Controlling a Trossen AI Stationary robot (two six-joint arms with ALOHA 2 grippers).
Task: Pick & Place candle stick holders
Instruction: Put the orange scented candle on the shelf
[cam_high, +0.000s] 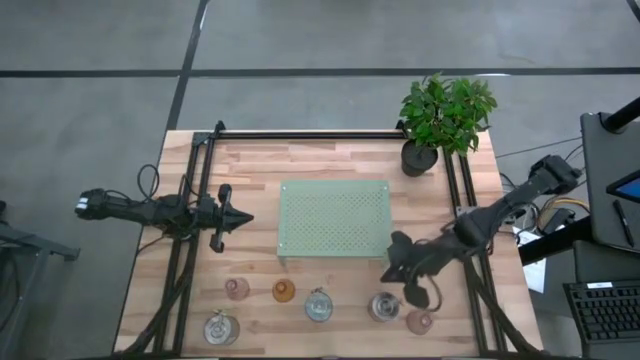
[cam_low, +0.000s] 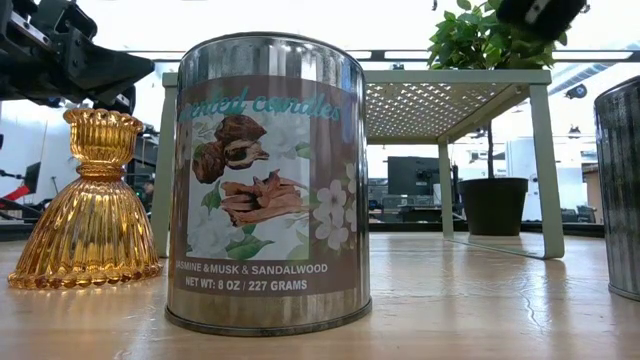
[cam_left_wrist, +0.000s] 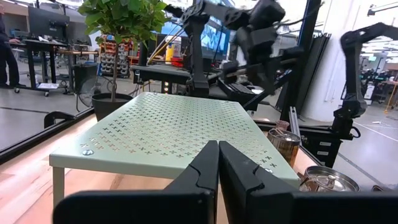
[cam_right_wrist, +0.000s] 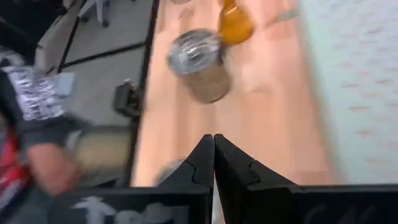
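— Green tray (cam_high: 333, 220) mid-surface; where are the candle stick holders (cam_high: 284, 291)?
— Along the near edge, all three, none held.
— Tools?
— Left tool (cam_high: 243, 217) clenched empty, left of tray. Right tool (cam_high: 392, 272) clenched empty, at tray's near-right corner.

Candle tin (cam_low: 267, 180) label reads "JASMINE & MUSK & SANDALWOOD", "NET WT: 8 OZ / 227 GRAMS", partly "candles" in script above

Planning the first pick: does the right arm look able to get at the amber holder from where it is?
Probably yes: the right gripper, fingers shut, hangs near the row, and the amber holder stands apart from its neighbours.
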